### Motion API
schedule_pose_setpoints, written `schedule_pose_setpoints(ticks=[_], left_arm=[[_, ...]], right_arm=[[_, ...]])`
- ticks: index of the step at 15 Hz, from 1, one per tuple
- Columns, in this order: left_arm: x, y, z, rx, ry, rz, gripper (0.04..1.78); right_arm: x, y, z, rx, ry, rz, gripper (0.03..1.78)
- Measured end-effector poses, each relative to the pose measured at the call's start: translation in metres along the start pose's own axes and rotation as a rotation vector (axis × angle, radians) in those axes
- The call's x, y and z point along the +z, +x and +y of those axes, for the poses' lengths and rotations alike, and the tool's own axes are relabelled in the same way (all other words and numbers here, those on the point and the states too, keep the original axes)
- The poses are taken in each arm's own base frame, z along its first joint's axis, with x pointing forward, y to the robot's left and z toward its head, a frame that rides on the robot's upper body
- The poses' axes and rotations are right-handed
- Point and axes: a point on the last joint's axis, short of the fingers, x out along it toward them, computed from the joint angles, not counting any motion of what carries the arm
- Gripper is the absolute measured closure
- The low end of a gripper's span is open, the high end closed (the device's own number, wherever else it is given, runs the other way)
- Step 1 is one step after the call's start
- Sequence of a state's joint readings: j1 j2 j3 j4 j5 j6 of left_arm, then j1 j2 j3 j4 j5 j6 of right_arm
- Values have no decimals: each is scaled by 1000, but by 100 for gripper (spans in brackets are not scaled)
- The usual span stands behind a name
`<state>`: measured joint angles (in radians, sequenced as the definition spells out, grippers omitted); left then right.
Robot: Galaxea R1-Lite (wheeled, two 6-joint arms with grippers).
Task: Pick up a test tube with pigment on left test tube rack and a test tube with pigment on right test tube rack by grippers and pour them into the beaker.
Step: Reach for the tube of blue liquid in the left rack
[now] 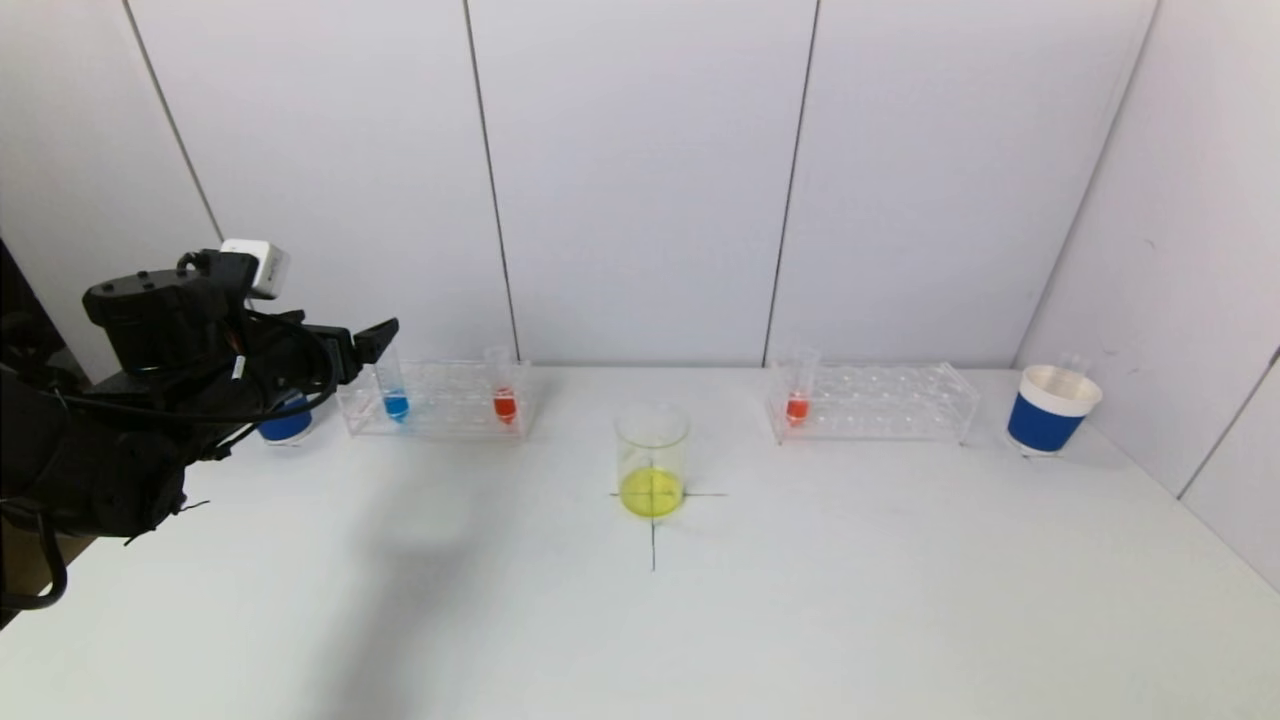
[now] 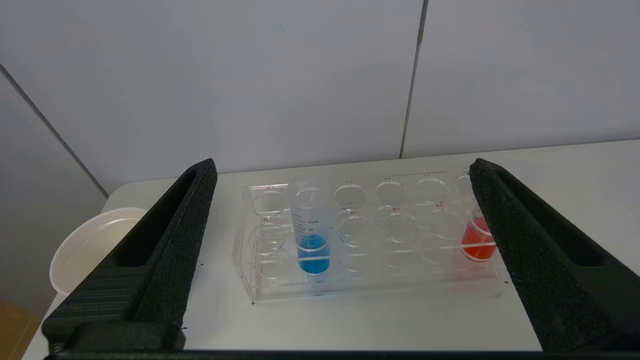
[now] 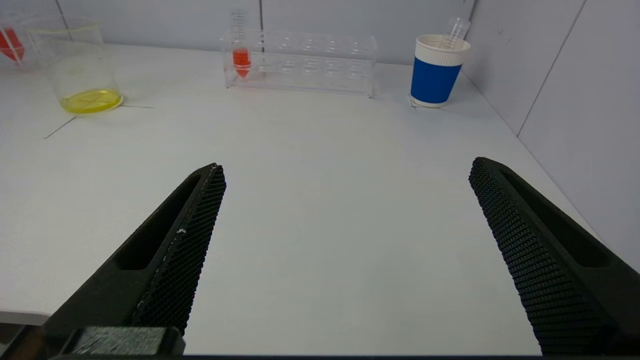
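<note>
Left arm raised at the left side, reaching forward, its left pincer (image 2: 340, 250) spread wide with nothing between the fingers (image 2: 175, 235). Right pincer (image 3: 345, 260) likewise wide apart and empty, held well above the table, seen only from its own wrist; right arm outside the head view.

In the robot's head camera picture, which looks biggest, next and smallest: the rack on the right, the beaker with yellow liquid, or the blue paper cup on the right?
1. Right test tube rack, clearly the widest.
2. Beaker.
3. Blue paper cup.

The beaker and cup look nearly alike; the beaker stands nearer the camera, so their order is unsure.
</note>
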<state>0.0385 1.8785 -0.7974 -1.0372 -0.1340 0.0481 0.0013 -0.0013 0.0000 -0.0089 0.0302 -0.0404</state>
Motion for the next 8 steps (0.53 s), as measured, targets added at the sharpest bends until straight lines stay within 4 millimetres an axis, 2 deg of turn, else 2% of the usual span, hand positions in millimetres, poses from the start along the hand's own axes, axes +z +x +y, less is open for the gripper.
schedule_pose_setpoints(ticks=[8], left_arm=[[-43, 31, 5, 7, -2, 15, 6]], right_arm=[[0, 0, 0, 0, 0, 0, 4]])
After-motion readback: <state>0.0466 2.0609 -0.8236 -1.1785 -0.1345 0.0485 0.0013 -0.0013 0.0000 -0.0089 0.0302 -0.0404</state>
